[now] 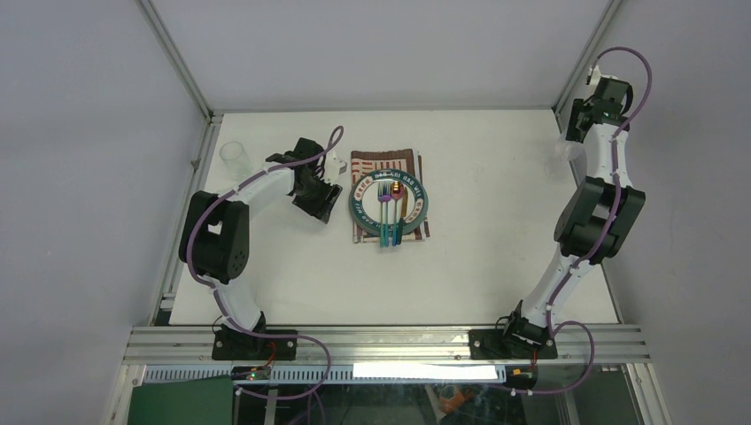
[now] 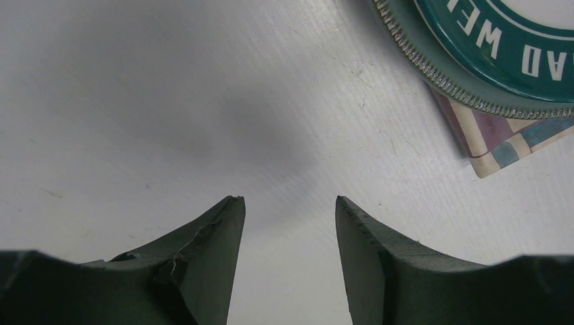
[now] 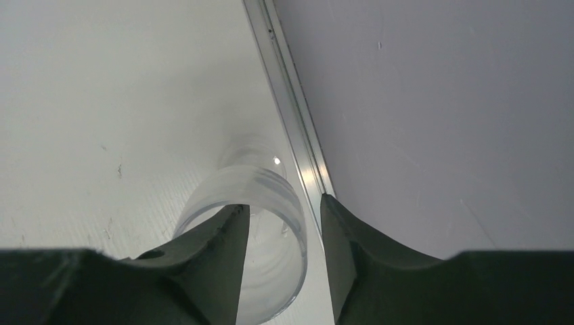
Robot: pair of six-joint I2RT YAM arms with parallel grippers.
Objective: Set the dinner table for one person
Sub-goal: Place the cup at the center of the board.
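Right fingers (image 3: 282, 202) part-open astride glass (image 3: 237, 179) wall, not gripping. Glass stands on table (image 1: 496, 266), hard by right rail (image 3: 288, 115). Left fingers (image 2: 288, 198) part-open, empty, over table beside plate (image 2: 514, 61). Risk: a lifting finger could snag rim, tip glass.

Soft, even light over the white bench (image 1: 292, 266); a diffuse grey shadow lies beyond the left fingers (image 2: 210, 271); a small glint marks the clear cup (image 3: 271, 196).
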